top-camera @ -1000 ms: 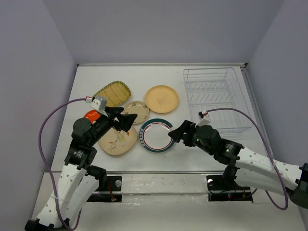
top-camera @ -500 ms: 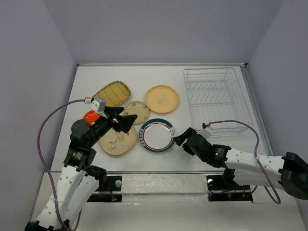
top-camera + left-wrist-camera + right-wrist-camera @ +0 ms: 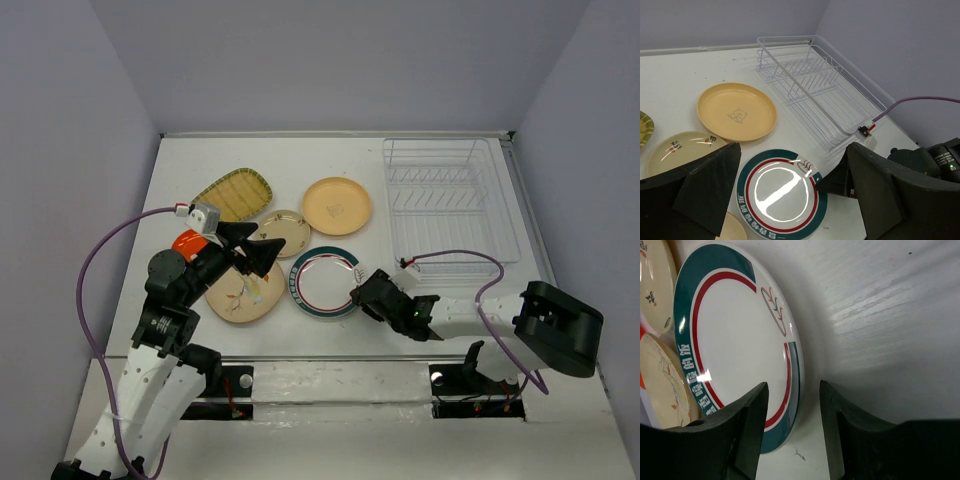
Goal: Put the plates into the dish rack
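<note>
Right end effector (image 3: 793, 390) spread, fingers (image 3: 747, 430) astride the 4 o'clock rim of the white plate with green-red rim (image 3: 322, 283), not closed on it; plate lies on the tabletop (image 3: 200, 165); dish rack (image 3: 450, 205) well apart at its 2 o'clock; round orange-tan plate (image 3: 337, 205) at its 12 o'clock; left end effector (image 3: 793, 150) spread, unloaded, high above the plates

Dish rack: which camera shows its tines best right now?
Left wrist. It sees the dish rack obliquely and from nearer, so the rows of upright tines stand out. Top external shows its whole outline from above, with the tines fainter. Right wrist does not show it.
</note>
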Tool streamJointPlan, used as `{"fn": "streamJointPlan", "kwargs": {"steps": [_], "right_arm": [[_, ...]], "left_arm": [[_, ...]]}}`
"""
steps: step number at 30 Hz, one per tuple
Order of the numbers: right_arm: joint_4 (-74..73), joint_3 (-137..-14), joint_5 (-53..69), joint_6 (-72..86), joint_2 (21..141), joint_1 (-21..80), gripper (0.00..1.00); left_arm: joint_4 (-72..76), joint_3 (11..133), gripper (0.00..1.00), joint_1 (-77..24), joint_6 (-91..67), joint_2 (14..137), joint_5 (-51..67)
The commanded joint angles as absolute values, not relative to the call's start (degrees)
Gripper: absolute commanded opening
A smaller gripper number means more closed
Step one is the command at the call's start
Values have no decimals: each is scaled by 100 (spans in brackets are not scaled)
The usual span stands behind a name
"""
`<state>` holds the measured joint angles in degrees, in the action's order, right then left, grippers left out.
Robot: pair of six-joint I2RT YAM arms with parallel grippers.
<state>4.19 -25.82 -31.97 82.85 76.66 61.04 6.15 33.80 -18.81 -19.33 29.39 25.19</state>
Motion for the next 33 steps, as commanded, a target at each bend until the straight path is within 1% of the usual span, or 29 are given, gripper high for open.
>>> {"fn": "streamJointPlan", "kwargs": {"steps": [1, 6, 7, 8, 10, 12, 13, 14, 21, 22, 24, 25, 27, 31, 32, 33], "right_arm": [[809, -2874, -3463, 8481, 7954, 6179, 49], [817, -2786, -3524, 8622, 8112, 6231, 46], [817, -2743, -3533, 8631, 8121, 6231, 33], [809, -2725, -3533, 8631, 8121, 6231, 26], [704, -2681, -3577, 8701, 8060, 6231, 16], [502, -2698, -3647, 8736, 7955, 6397, 12], [75, -2768, -3795, 8745, 7884, 6459, 8], [-269, -2969, -3884, 8771, 7745, 6521, 7], [-2599, -4068, -5016, 8587, 7024, 7426, 7], [-3132, -4356, -5166, 8578, 6953, 7592, 7], [-3671, -4657, -5508, 8499, 6743, 7646, 7], [-4196, -4989, -5633, 8290, 6689, 7707, 7], [-4621, -5351, -6053, 7825, 6557, 7708, 7], [-4834, -6387, -7134, 6305, 6477, 7708, 7], [-4843, -6868, -7354, 5649, 6478, 7586, 7], [-4843, -7108, -7696, 5321, 6495, 7437, 7]], "left_arm": [[800, 3533, 99, -1925, -1846, 2892, 2523], [791, 3533, 99, -1934, -1828, 2900, 2514], [791, 3533, 99, -1934, -1837, 2909, 2514], [791, 3525, 99, -1934, -1837, 2909, 2522], [791, 3525, 99, -1934, -1837, 2909, 2505], [791, 3533, 99, -1934, -1828, 2918, 2496], [791, 3533, 99, -1934, -1828, 2927, 2496], [791, 3525, 99, -1934, -1837, 2927, 2496], [791, 3533, 99, -1934, -1837, 2900, 2478], [791, 3525, 99, -1934, -1837, 2892, 2479], [791, 3533, 99, -1934, -1837, 2865, 2452], [791, 3525, 99, -1934, -1846, 2848, 2452], [791, 3533, 99, -1934, -1854, 2839, 2435], [809, 3516, 99, -1934, -1881, 2778, 2408], [809, 3516, 99, -1934, -1881, 2760, 2400], [809, 3516, 99, -1934, -1881, 2742, 2391]]}}
